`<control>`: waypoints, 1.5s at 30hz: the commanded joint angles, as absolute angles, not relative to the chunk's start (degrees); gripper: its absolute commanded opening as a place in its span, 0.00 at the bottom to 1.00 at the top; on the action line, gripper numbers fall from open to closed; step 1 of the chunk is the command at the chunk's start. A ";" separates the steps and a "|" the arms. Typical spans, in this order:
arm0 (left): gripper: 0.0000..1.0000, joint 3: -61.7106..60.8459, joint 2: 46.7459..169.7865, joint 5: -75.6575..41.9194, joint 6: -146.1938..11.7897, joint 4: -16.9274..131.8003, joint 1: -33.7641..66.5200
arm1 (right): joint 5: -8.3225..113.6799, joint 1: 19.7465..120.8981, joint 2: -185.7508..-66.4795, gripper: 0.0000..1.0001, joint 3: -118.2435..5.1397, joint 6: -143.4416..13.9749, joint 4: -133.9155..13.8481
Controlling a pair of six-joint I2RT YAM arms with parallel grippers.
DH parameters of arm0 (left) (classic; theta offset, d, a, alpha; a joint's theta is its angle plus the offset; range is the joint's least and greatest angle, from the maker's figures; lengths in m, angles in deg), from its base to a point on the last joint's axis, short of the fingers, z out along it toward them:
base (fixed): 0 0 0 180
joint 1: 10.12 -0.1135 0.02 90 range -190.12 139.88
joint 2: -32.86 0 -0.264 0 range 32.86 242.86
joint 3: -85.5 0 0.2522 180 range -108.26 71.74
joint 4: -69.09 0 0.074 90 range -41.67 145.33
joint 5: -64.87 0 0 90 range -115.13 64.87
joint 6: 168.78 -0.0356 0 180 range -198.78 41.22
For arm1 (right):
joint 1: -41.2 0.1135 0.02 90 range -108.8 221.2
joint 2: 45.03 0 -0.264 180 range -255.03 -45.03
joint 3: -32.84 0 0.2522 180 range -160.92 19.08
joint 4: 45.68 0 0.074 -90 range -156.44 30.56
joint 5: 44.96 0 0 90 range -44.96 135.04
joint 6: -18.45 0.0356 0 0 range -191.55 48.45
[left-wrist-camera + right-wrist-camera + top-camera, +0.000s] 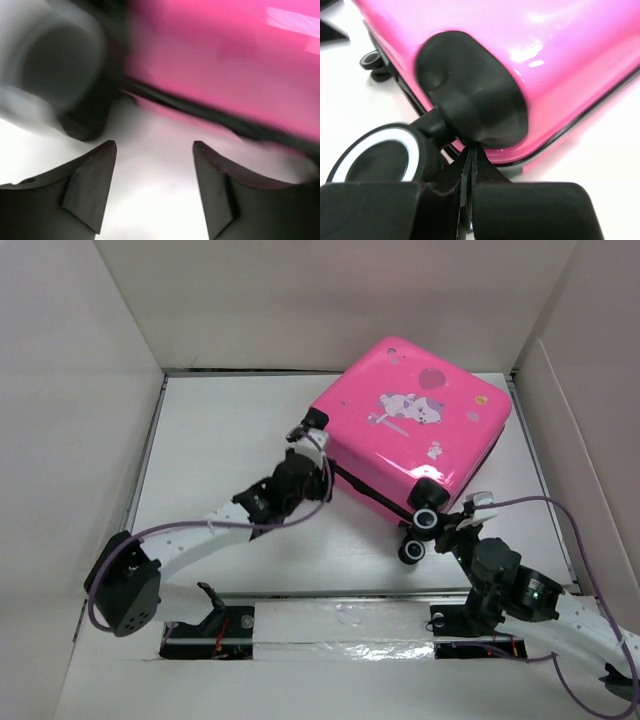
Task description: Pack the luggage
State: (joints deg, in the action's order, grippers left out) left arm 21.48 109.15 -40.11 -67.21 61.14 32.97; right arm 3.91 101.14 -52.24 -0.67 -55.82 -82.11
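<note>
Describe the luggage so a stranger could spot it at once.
On the white table, inside the white-walled enclosure, look to the far right corner. There lies a closed, bright pink hard-shell suitcase, flat, print side up. Unlike the black-and-white arms beside it, it carries cartoon animal prints.

White arms (200, 540), black joints (125, 585) (purple cables (570, 515) looping).

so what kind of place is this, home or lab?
Probably a lab test cell: a flat white tabletop boxed in by plain white panel walls, with a glossy pink hard-shell suitcase and two cabled robot arms.
</note>
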 commanded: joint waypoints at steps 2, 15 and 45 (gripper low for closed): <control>0.00 29.10 100.83 -38.83 -58.93 67.73 44.54 | 8.12 101.75 -60.49 0.00 -6.57 -64.41 -66.74; 0.16 34.92 87.44 -37.33 -54.88 72.73 48.50 | 6.47 93.94 -63.14 0.69 -8.78 -52.16 -79.20; 0.99 -4.82 117.76 -22.85 -78.52 42.76 16.43 | 59.51 19.94 -101.18 1.00 -24.28 -51.36 -53.75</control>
State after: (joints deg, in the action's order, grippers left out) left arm -2.41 117.59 -26.58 -71.71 46.58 17.45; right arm 45.16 23.44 -98.79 -29.15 -57.64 -62.16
